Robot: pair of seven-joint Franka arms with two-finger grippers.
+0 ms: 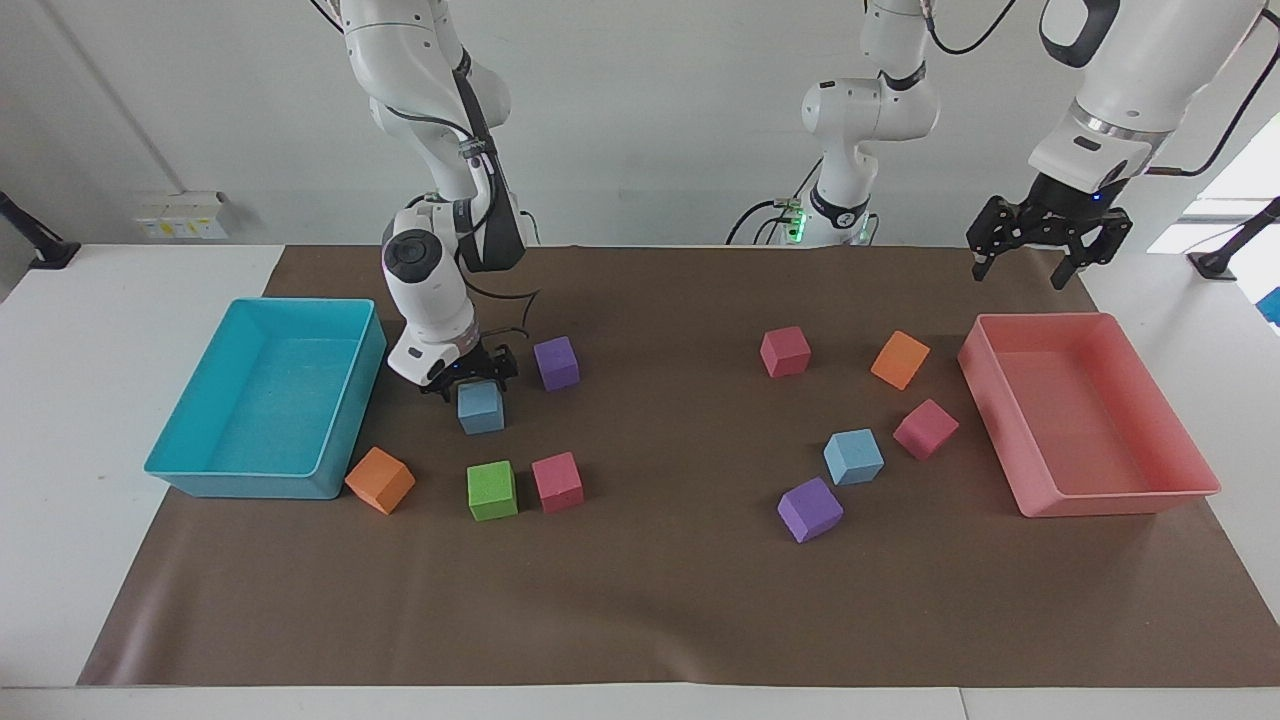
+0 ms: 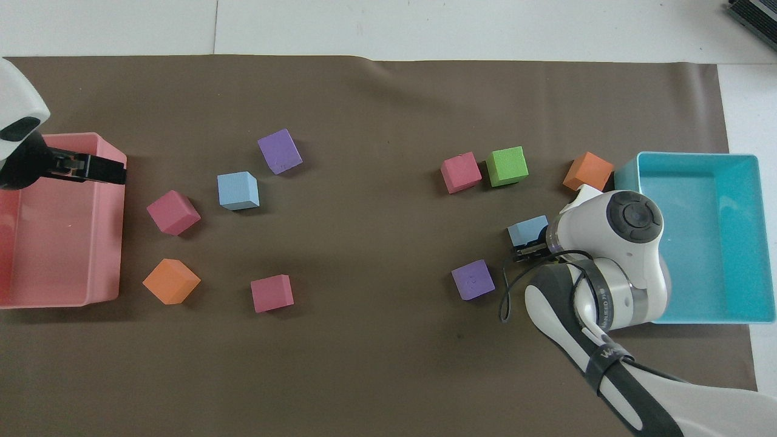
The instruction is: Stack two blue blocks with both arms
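Right pincer (image 1: 470,381) sits at the blue block's (image 1: 481,408) twelve o'clock, grip unclear, presumably to lift it; left pincer (image 1: 1046,240) moves spread.

White-walled lab room with a white table and brown mat

A plain white wall (image 1: 640,120) rises past the table (image 1: 100,330), whose white top is covered mostly by a brown mat (image 1: 660,600) with bare white margins around it. On the wall, just above the table's edge, sits a white socket box with yellow labels (image 1: 180,215). Bright daylight comes through a window (image 1: 1235,185) at the table's left-arm end. Black clamp mounts (image 1: 40,245) stand at the table's corners.
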